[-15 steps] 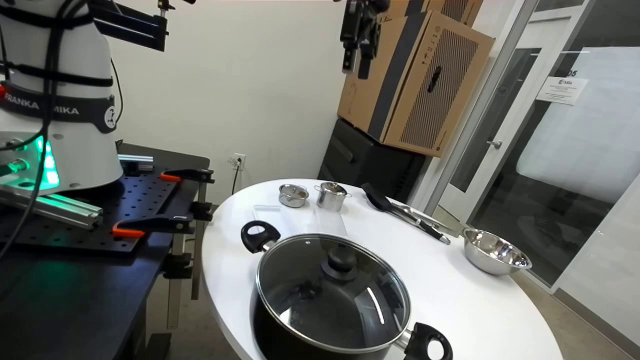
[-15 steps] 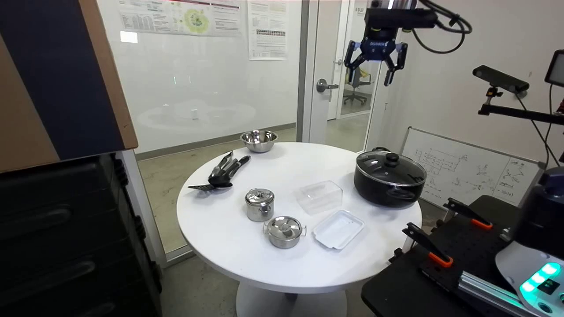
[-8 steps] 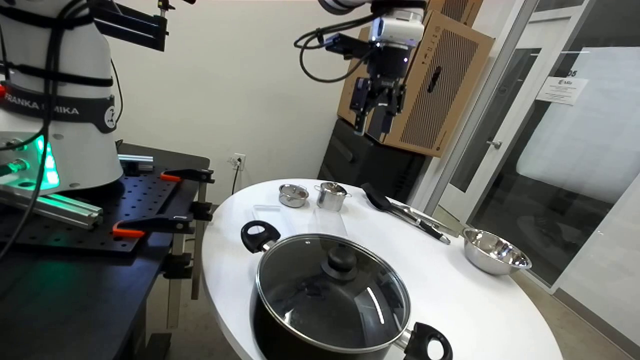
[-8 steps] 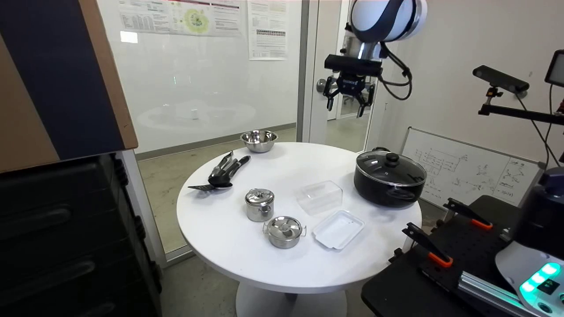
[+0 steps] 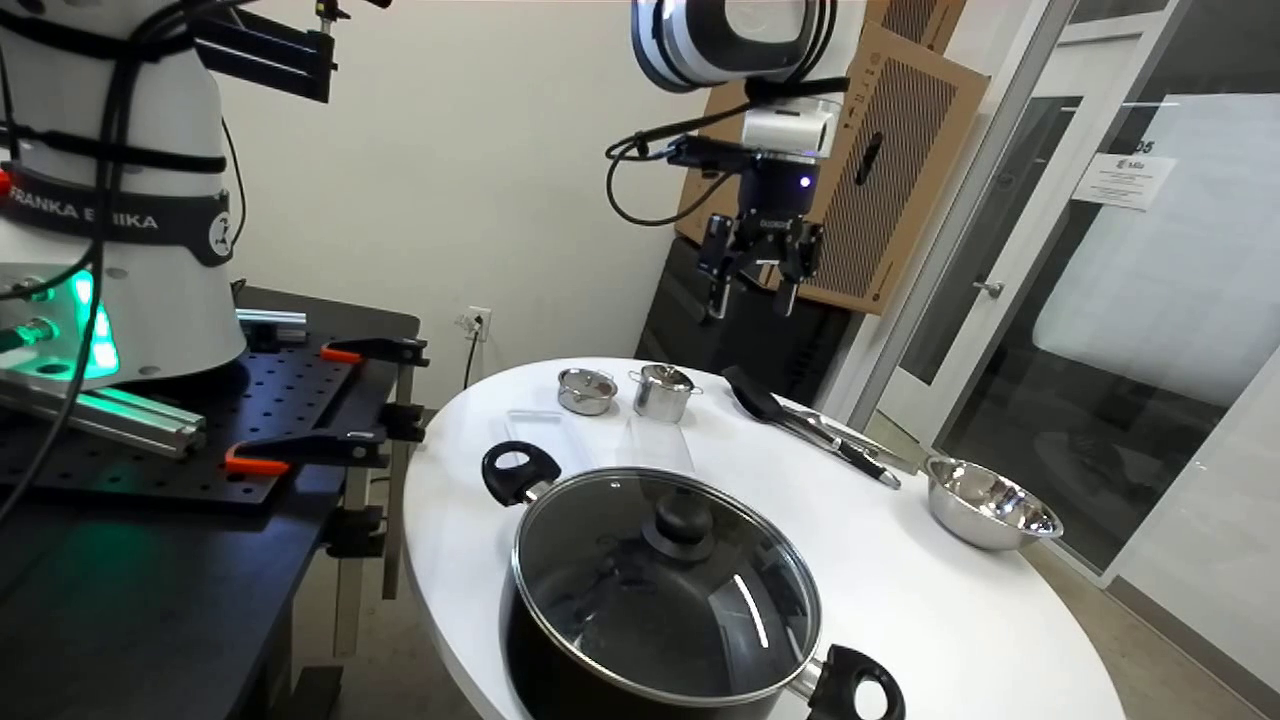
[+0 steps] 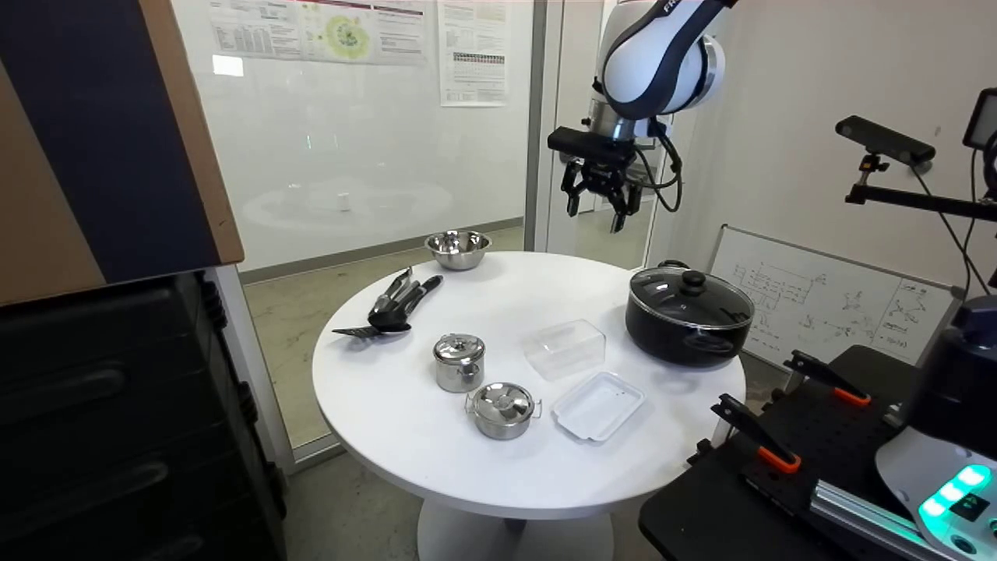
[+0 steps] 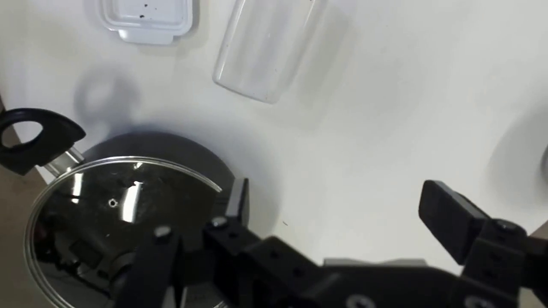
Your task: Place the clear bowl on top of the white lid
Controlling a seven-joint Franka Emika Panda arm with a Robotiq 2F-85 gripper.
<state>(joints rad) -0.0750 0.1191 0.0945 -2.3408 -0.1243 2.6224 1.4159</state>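
The clear bowl (image 6: 566,348) is a see-through container that looks box-shaped rather than round. It lies on the white table; I cannot tell which way its mouth faces. It shows faintly in an exterior view (image 5: 658,445) and at the top of the wrist view (image 7: 261,55). The white lid (image 6: 600,405) is a flat, rounded rectangle beside the bowl, apart from it. It also shows in an exterior view (image 5: 540,430) and in the wrist view (image 7: 147,36). My gripper (image 6: 597,214) is open and empty, high above the table; it also shows in the wrist view (image 7: 334,203).
A black pot (image 6: 689,343) with a glass lid stands beside the clear bowl. Two small steel pots (image 6: 459,362) (image 6: 502,409) stand near the white lid. Black utensils (image 6: 393,304) and a steel bowl (image 6: 458,249) lie near the round table's (image 6: 436,460) edge.
My gripper has come down from higher up, moving left in an exterior view and slightly right overall in another. It stays open. The objects on the table have not moved.
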